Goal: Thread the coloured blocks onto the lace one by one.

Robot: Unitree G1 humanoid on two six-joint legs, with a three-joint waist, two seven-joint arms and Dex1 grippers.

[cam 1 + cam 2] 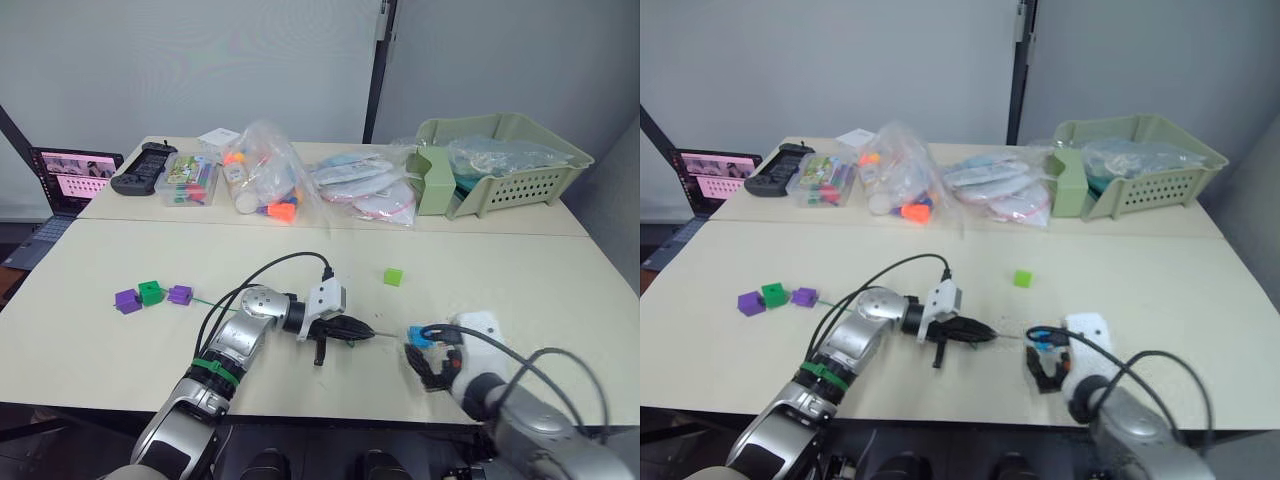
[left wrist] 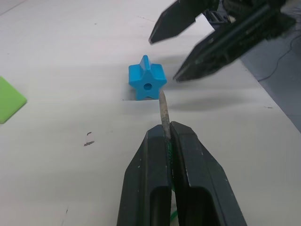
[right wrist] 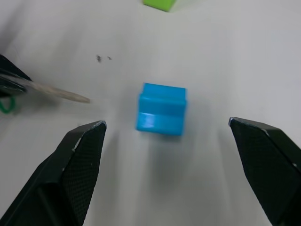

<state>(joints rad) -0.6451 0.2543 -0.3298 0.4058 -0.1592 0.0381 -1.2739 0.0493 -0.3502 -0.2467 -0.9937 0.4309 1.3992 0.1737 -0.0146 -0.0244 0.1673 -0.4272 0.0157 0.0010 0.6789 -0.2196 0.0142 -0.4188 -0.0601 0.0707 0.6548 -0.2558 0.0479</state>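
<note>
Left wrist view: the left gripper pinched the lace tight, its grey tip just short of the blue block.
Over that block on the table, the right gripper hung with fingers spread wide, touching nothing. The light green block lay nearby beyond it; two purple blocks and a dark green block sat threaded well off to the left.
</note>
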